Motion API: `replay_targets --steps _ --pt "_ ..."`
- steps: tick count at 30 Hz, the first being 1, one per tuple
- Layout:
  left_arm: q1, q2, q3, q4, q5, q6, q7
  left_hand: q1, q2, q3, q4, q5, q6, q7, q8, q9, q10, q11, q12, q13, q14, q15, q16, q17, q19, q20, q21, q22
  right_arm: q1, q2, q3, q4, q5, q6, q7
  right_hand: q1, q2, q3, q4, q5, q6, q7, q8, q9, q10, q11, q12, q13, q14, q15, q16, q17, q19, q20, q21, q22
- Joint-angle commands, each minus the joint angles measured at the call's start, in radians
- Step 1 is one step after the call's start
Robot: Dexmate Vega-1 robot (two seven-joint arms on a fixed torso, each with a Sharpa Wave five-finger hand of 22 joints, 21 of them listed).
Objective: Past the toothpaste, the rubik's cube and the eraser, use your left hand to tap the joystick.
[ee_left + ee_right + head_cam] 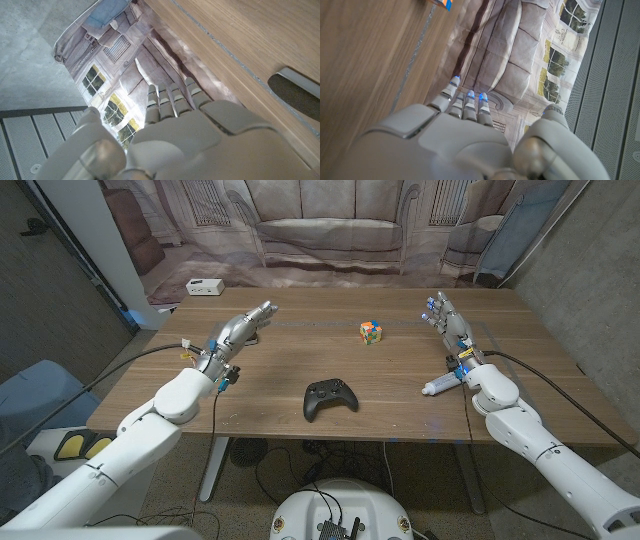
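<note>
Black joystick point(330, 397) lying flat, table's near middle

table point(300, 370): wooden | white box point(204, 287): far left corner | backdrop point(330, 230): printed sofa

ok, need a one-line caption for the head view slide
Both hands, left and right, raised open over the wooden table, with the game controller between them, rubik's cube beyond, toothpaste by the right arm.

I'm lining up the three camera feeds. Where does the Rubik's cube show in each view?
Head view: Rubik's cube on the table, right of centre, beyond the black controller.
Left wrist view: not in it.
Right wrist view: a coloured corner at the frame's edge, on the wood.
Shared landmark: the painted sofa backdrop.
</note>
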Motion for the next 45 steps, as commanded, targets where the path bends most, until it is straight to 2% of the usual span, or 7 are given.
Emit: replay_targets --steps 1,14,16,20,24,33,45 --pt "-0.051 -0.065 0.042 0.099 -0.118 -0.100 -0.052 0.012 -0.004 0.003 -0.007 0.001 0.005 0.025 0.003 0.003 0.004 0.010 -0.003 0.001 0.008 0.006 0.004 0.002 0.013 -0.019 0.006 0.003 0.009 0.002 -0.005 0.012 0.005 0.003 0.012 -0.009 0.004 0.000 -0.007 -0.001 0.013 0.000 0.008 0.005 0.013 0.001 0.006 0.004 0.005 0.002 0.003 0.004 0.009 -0.003 0.000 0.003" --pt "-0.099 -0.111 0.072 0.164 -0.182 -0.131 -0.071 0.020 -0.003 0.006 -0.017 0.000 -0.041 0.061 -0.012 0.002 -0.029 0.009 -0.020 0.000 -0.014 0.012 -0.006 0.001 0.002 -0.016 -0.004 0.002 -0.019 -0.016 0.001 -0.030 -0.018 -0.002 -0.018 -0.008 0.005 0.000 -0.009 -0.001 0.019 0.003 0.008 0.005 0.023 -0.003 0.008 0.004 0.018 0.001 0.006 0.003 0.018 -0.013 0.003 0.003" --pt "-0.111 -0.108 0.079 0.169 -0.202 -0.111 -0.084 0.023 -0.002 0.007 -0.020 0.000 -0.061 0.058 -0.016 0.002 -0.045 0.017 -0.026 0.000 -0.031 0.013 -0.011 0.001 -0.005 -0.015 -0.007 0.002 -0.024 -0.019 0.004 -0.038 -0.021 -0.005 -0.026 -0.008 0.005 0.000 -0.010 -0.001 0.020 0.003 0.008 0.005 0.024 -0.003 0.007 0.004 0.019 0.001 0.007 0.003 0.018 -0.013 0.003 0.003" --pt "-0.140 -0.091 0.096 0.174 -0.221 -0.061 -0.110 0.026 -0.002 0.007 -0.029 -0.001 -0.151 0.080 -0.023 0.001 -0.105 0.046 -0.039 -0.001 -0.090 0.039 -0.016 0.002 -0.042 -0.014 -0.019 0.002 -0.034 -0.019 0.007 -0.051 -0.026 -0.009 -0.042 -0.008 0.005 0.000 -0.010 -0.001 0.020 0.007 0.007 0.005 0.023 0.000 0.006 0.004 0.020 0.001 0.006 0.003 0.021 -0.017 0.003 0.003" --pt "-0.171 -0.088 0.110 0.193 -0.248 -0.028 -0.138 0.020 -0.005 0.003 -0.030 -0.001 -0.204 0.090 -0.022 0.001 -0.143 0.060 -0.043 -0.001 -0.123 0.054 -0.016 0.003 -0.068 -0.011 -0.022 0.002 -0.038 -0.014 0.005 -0.056 -0.031 -0.012 -0.052 -0.010 0.005 -0.001 -0.011 -0.001 0.018 0.028 0.005 0.005 0.008 0.021 -0.001 0.004 0.010 0.019 0.002 0.003 0.019 -0.017 0.001 0.002" --pt "-0.208 -0.100 0.127 0.236 -0.271 -0.010 -0.149 0.014 -0.007 -0.001 -0.030 0.000 -0.232 0.091 -0.021 0.001 -0.164 0.068 -0.043 -0.001 -0.141 0.062 -0.015 0.003 -0.090 -0.008 -0.026 0.003 -0.043 -0.019 -0.001 -0.078 -0.055 -0.030 -0.075 -0.011 0.006 -0.002 -0.011 -0.001 0.017 0.027 0.003 0.005 0.008 0.021 -0.002 0.004 0.012 0.021 0.002 0.004 0.021 -0.010 0.002 0.002" --pt "-0.249 -0.146 0.145 0.312 -0.308 -0.029 -0.173 0.006 -0.011 -0.007 -0.029 0.000 -0.213 0.083 -0.006 0.001 -0.145 0.058 -0.029 -0.002 -0.124 0.056 -0.003 0.004 -0.084 -0.004 -0.019 0.003 -0.058 -0.021 0.008 -0.084 -0.039 -0.036 -0.075 -0.014 0.005 -0.004 -0.012 -0.001 0.022 0.044 0.004 0.005 0.021 0.023 0.002 0.004 0.023 0.026 0.006 0.004 0.030 -0.008 0.004 0.002"
